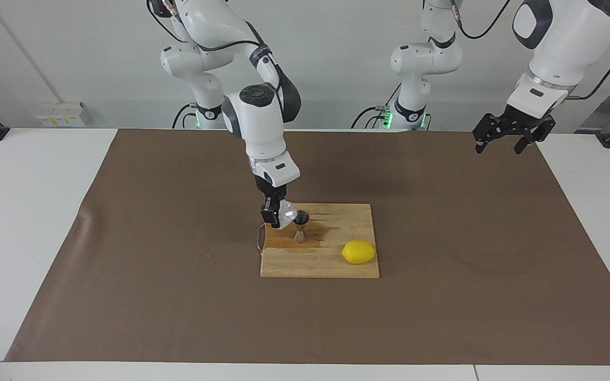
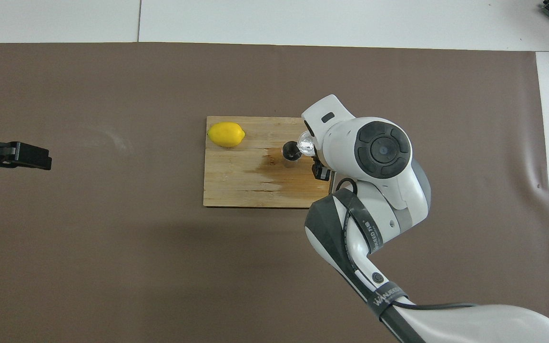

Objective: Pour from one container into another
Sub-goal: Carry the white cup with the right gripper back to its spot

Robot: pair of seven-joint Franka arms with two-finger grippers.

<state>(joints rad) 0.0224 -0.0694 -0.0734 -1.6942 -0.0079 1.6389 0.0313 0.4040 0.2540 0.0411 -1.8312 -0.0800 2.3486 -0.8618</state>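
The right gripper (image 1: 276, 217) is clamped tight on the translucent knobbly cup (image 1: 286, 214), holding it up in the air just beside the mouth of the steel jigger (image 1: 300, 226), and from the overhead camera the cup (image 2: 306, 141) sits right at the jigger's rim (image 2: 291, 151), tipped toward it. The jigger stands upright on the wooden cutting board (image 1: 331, 264), well in from the edge, a little toward the right arm's end of the table, with a dark wet stain on the wood beside it. A lemon (image 1: 359, 252) rests on the same board, farther from the robots than the jigger and toward the left arm's end. The left gripper (image 1: 506, 138) waits, fingers spread wide and holding nothing, above the brown mat (image 1: 178, 296) at the left arm's end of the table, well apart from the board.
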